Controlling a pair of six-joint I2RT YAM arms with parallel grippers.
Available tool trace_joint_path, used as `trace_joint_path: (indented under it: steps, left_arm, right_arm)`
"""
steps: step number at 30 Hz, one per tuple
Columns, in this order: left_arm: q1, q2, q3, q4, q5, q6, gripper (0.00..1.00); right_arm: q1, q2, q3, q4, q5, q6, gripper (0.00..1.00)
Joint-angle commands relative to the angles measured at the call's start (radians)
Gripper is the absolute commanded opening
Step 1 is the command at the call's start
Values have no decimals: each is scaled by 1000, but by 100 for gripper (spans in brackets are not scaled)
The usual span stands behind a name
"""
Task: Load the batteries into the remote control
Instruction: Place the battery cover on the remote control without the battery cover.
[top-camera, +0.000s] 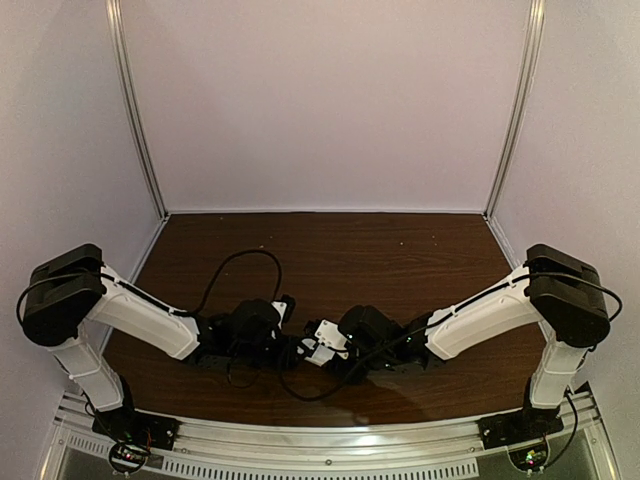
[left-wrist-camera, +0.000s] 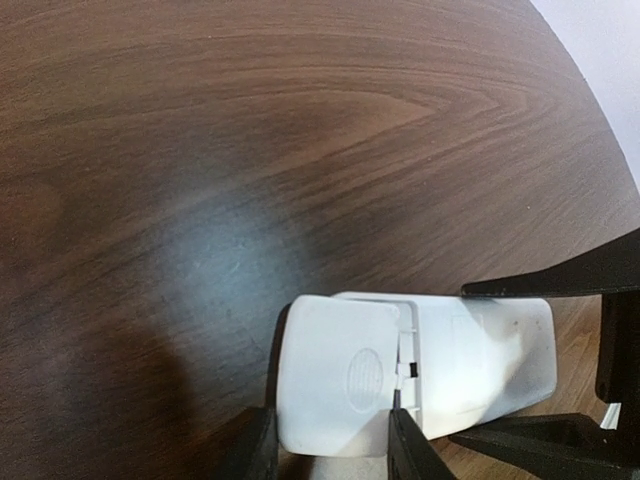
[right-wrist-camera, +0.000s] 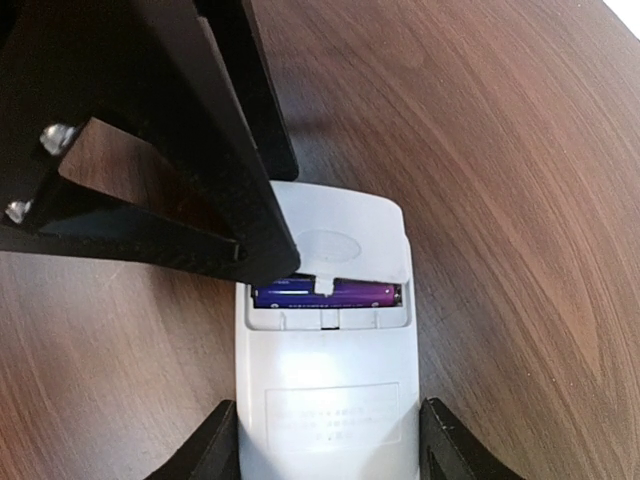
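Note:
The white remote control (right-wrist-camera: 330, 390) is held back up above the table between both grippers; it also shows in the top view (top-camera: 325, 340). Its battery bay is partly open, with the dark blue-purple battery (right-wrist-camera: 325, 294) lying across it. The gold-brown battery is hidden. A white battery cover (left-wrist-camera: 340, 370) sits over the bay's far end, not fully closed. My left gripper (left-wrist-camera: 330, 455) is shut on the cover's sides. My right gripper (right-wrist-camera: 328, 450) is shut on the remote's other end. One left finger (right-wrist-camera: 200, 200) overlaps the bay's left corner.
The dark wood table (top-camera: 350, 250) stretches behind the grippers. White walls with metal corner rails (top-camera: 140, 130) enclose the back and sides. Black cables (top-camera: 225, 270) loop near the left arm.

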Motion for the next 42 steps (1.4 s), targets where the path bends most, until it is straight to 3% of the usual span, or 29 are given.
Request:
trace_joint_path:
  steps: [1, 15, 33, 42]
  left_arm:
    - [-13, 8, 26, -8, 9, 32, 26]
    - [-15, 57, 37, 19, 34, 35, 27]
    - [-19, 31, 14, 31, 31, 54, 44]
    - [-19, -12, -7, 57, 25, 85, 53]
  right_arm:
    - [-1, 29, 6, -40, 4, 15, 49]
    - [-1, 24, -1, -26, 1, 15, 61]
    - [-3, -6, -39, -7, 11, 2, 72]
    - [-2, -46, -72, 27, -3, 0, 84]
